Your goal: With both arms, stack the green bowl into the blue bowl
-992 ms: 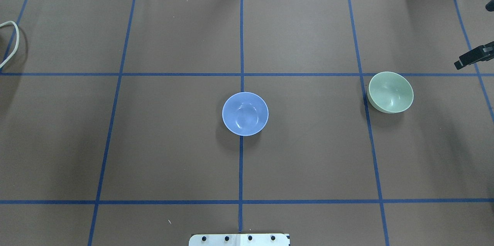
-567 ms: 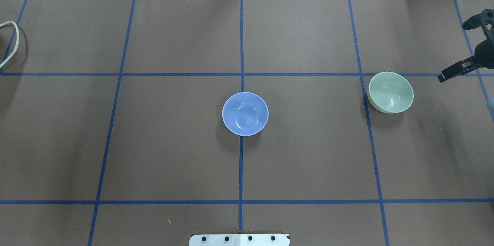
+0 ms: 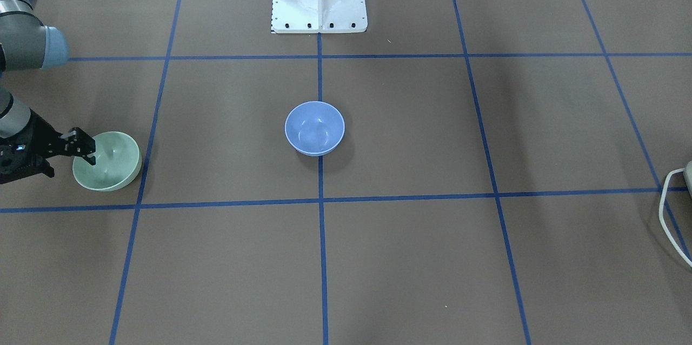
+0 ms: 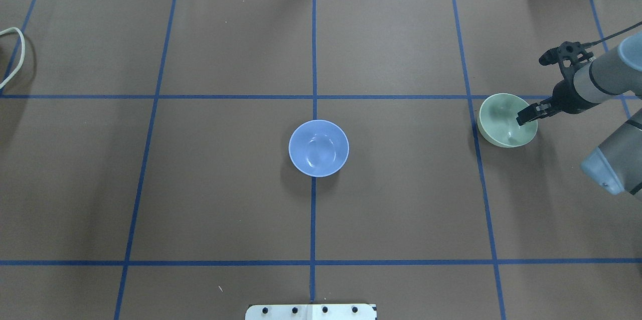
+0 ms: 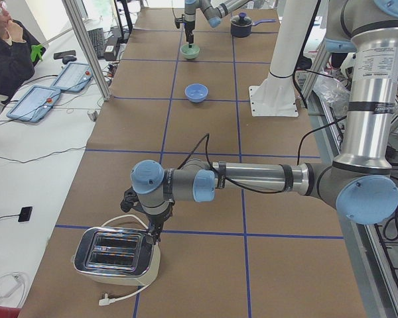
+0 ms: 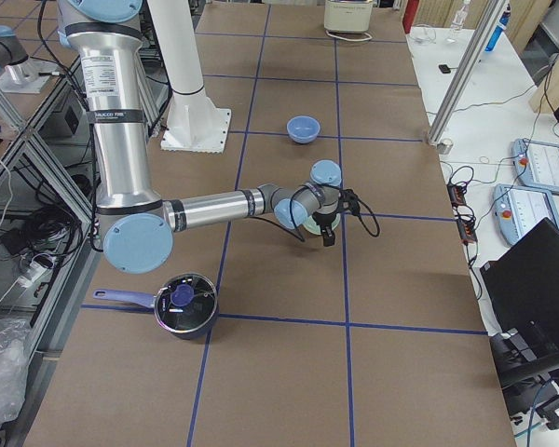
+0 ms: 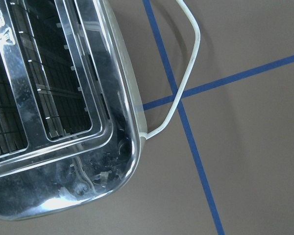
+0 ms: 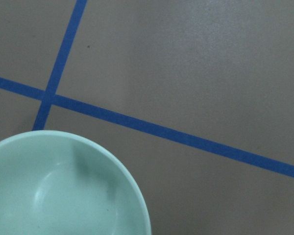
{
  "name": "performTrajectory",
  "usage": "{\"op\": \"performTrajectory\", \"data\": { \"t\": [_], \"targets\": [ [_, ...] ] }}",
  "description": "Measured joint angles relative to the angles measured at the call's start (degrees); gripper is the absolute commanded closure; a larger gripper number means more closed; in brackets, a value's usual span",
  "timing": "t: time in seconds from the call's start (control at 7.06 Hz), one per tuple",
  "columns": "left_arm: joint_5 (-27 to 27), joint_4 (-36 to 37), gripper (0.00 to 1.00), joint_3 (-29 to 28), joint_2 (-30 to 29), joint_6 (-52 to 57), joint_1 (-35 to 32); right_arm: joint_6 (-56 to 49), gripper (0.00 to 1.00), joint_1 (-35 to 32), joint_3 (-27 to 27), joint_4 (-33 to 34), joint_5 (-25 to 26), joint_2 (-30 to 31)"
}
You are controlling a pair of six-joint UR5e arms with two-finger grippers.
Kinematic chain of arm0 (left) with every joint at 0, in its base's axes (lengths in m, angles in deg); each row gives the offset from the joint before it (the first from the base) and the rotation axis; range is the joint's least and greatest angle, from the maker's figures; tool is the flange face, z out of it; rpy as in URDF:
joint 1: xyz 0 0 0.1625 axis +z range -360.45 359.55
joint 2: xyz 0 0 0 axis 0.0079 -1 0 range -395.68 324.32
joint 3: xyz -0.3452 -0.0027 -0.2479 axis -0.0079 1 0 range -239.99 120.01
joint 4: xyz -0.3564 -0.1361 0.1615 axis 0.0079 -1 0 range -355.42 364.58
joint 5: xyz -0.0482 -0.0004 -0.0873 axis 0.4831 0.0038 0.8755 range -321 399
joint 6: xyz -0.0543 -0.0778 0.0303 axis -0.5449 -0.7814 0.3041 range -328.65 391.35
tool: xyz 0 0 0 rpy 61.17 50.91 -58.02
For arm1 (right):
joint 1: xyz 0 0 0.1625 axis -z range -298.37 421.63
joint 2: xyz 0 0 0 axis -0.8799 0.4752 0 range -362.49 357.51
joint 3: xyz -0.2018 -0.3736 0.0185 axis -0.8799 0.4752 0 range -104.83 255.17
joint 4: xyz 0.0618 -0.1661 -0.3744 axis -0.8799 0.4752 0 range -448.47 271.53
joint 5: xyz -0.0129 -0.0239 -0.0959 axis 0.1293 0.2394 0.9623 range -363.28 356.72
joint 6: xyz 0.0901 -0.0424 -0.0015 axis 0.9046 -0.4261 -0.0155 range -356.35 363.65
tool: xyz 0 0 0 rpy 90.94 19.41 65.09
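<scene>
The green bowl (image 4: 501, 122) stands upright on the right part of the table; it also shows in the front view (image 3: 111, 166) and the right wrist view (image 8: 54, 196). The blue bowl (image 4: 318, 148) stands upright at the table's centre, apart from it (image 3: 314, 127). My right gripper (image 4: 525, 115) hangs over the green bowl's outer rim and looks open (image 3: 85, 150), holding nothing. My left gripper (image 5: 152, 228) shows only in the exterior left view, just above a toaster; I cannot tell whether it is open or shut.
A chrome toaster (image 5: 116, 252) with a white cord (image 4: 15, 54) sits at the table's left end, filling the left wrist view (image 7: 49, 98). A dark lidded pot (image 6: 184, 303) stands at the right end. The white base plate (image 3: 319, 10) is at the robot's edge.
My right arm has come in from the right edge and moved left, bringing its gripper from beyond the green bowl to over its outer rim. Both bowls have stayed put.
</scene>
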Motion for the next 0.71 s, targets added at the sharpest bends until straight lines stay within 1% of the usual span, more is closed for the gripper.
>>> {"op": "performTrajectory", "data": {
  "t": [0.14, 0.28, 0.71],
  "targets": [
    [-0.01, -0.02, 0.02, 0.05, 0.14, -0.05, 0.01, -0.08, 1.00, 0.43, 0.38, -0.46, -0.03, 0.00],
    [-0.01, -0.03, 0.02, 0.07, 0.17, -0.09, 0.01, -0.17, 1.00, 0.51, 0.33, -0.66, -0.80, -0.03],
    [-0.01, -0.03, 0.02, 0.12, 0.21, -0.16, 0.05, -0.22, 1.00, -1.48, 0.00, -0.71, -5.28, -0.17]
  ]
}}
